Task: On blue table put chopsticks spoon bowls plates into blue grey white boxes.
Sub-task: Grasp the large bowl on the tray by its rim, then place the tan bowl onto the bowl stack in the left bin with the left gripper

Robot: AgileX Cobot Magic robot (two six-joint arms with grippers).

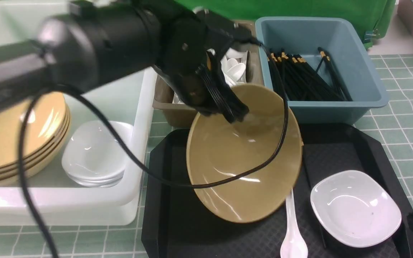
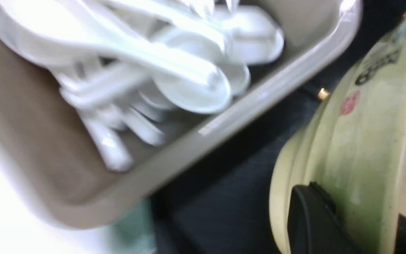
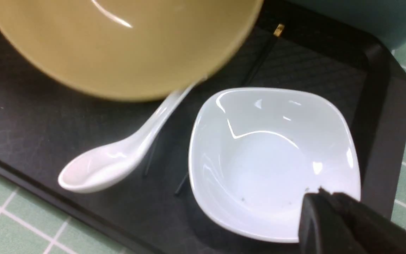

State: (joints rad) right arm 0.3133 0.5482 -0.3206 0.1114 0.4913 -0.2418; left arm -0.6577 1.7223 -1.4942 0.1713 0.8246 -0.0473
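My left gripper [image 1: 237, 111] clamped on far rim of bowl [image 1: 242, 168]. Bowl tilted steeply, near edge low over black tray [image 1: 167, 215]. Step in hand: move bowl to white tub [image 1: 134, 107] at left. Next, I reckon: lift clear, swing left, lower onto bowl stack [image 1: 16, 132]. My right gripper [image 3: 324, 208] hovering near plate [image 1: 355, 208]; can't tell if apart or closed.

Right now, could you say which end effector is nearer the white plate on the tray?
Right. The right end effector hovers near the plate; the left end effector grips the far rim of the tilted tan bowl.
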